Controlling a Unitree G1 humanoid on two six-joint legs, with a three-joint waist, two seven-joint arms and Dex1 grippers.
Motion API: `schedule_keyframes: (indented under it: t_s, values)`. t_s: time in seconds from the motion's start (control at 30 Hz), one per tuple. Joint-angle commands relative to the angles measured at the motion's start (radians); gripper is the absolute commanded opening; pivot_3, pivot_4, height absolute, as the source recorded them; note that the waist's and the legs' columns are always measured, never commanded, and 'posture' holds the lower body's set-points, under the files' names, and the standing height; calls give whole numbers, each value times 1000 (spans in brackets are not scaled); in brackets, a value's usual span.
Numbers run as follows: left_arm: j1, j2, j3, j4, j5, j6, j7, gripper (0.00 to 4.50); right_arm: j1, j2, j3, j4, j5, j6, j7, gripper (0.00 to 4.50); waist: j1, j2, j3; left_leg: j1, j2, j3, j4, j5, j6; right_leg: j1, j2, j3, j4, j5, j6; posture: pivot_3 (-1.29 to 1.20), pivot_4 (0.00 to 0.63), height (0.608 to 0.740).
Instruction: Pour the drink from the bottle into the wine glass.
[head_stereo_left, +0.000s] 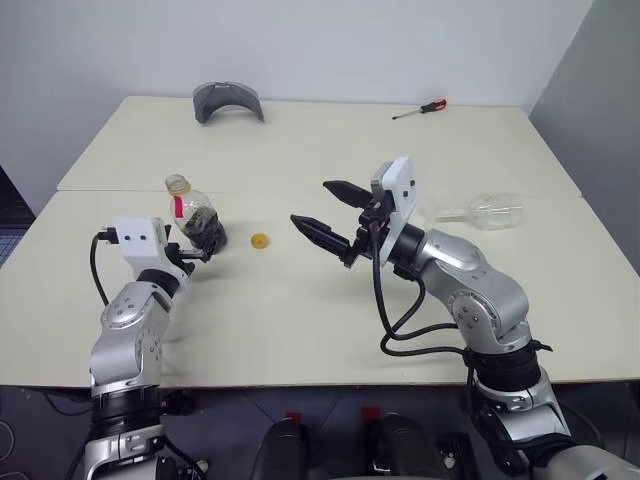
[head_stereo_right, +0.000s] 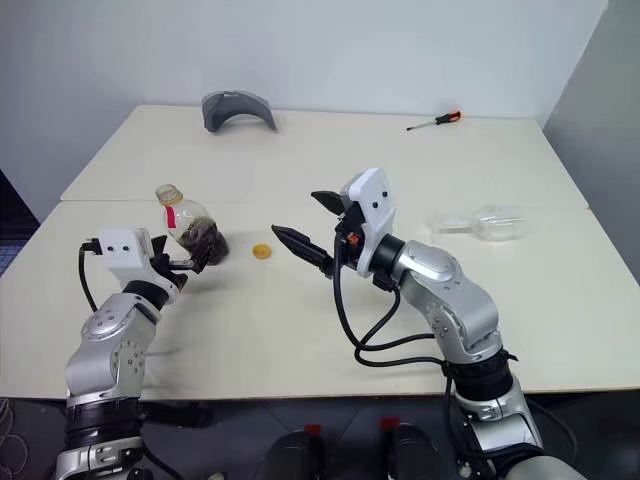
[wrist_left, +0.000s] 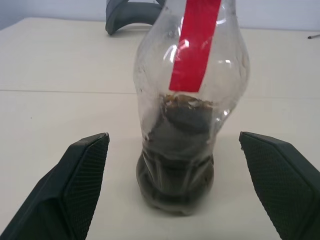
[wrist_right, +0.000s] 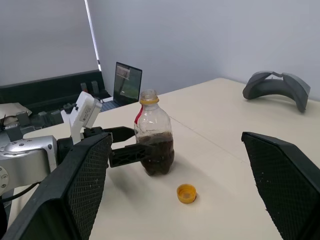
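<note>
The bottle (head_stereo_left: 193, 215) stands uncapped at the left, between the spread fingers of the left gripper (head_stereo_left: 203, 243), untouched. The right gripper (head_stereo_left: 325, 213) hovers released mid-table; the wine glass (head_stereo_left: 488, 211) lies toppled far right.

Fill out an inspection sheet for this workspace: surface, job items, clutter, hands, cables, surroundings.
Surface: pale table, seam across the middle.
Job items: bottle upright, uncapped, drink in its lower part; yellow cap lying beside it; wine glass on its side at the right.
Clutter: screwdriver and grey curved object near the far edge.
Hands: left hand open, fingers either side of the bottle, not touching; right hand open, raised mid-table, holding nothing.
Cables: black cables looped along the right arm.
Surroundings: plain wall; laptop on a side desk.
</note>
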Motion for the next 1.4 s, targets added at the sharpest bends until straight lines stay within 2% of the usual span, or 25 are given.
schedule_keyframes:
  t_s: [0.03,0.37,0.57,0.73,0.83,0.93,1.03,1.2,1.4]
  values:
    - [30,-1,20,-106,-26,30,8,4466,8,-2,-16,-59,21,-2,-2,4410,0,0,0,0,0,0,0,0,0,0,0,0,0,0,0,0,150,740]
    - [237,-5,-48,-468,-121,220,-20,4466,94,-38,-21,-124,25,17,-7,4410,2,0,0,0,0,0,-1,0,0,0,0,1,0,0,0,0,150,740]
    - [217,-12,-108,-582,-181,314,-18,4466,172,-135,-83,-163,16,25,-5,4410,7,0,0,1,0,-1,0,0,0,1,0,1,0,-3,5,0,150,740]
    - [218,-20,-194,-627,-202,341,-47,4466,278,-208,-141,-181,-62,12,-85,4410,6,0,0,1,0,-1,-1,0,0,1,1,1,-1,-3,5,0,150,740]
    - [192,-14,-264,-629,-206,339,-95,4466,322,-237,-164,-135,-170,-17,-174,4410,6,0,0,1,-1,0,-1,0,0,0,1,2,-1,-3,5,0,150,740]
    - [141,39,-353,-608,-168,285,-203,4466,350,-226,-208,-39,-231,-81,-237,4410,6,0,0,1,-1,0,0,0,0,1,2,2,-1,-3,5,0,150,740]
    - [96,69,-391,-575,-170,257,-284,4466,353,-210,-238,44,-250,-124,-262,4410,5,0,0,1,-1,0,0,0,0,1,5,2,0,-3,5,0,150,740]
    - [16,121,-450,-521,-159,202,-439,4466,276,-138,-314,164,-228,-124,-332,4410,1,1,0,1,0,0,-1,0,0,0,7,4,-1,-3,5,0,150,740]
    - [-75,153,-472,-370,-125,120,-577,4466,99,-25,-430,339,-163,-116,-432,4410,1,1,0,1,0,0,-1,0,0,0,7,3,0,-3,5,0,150,740]
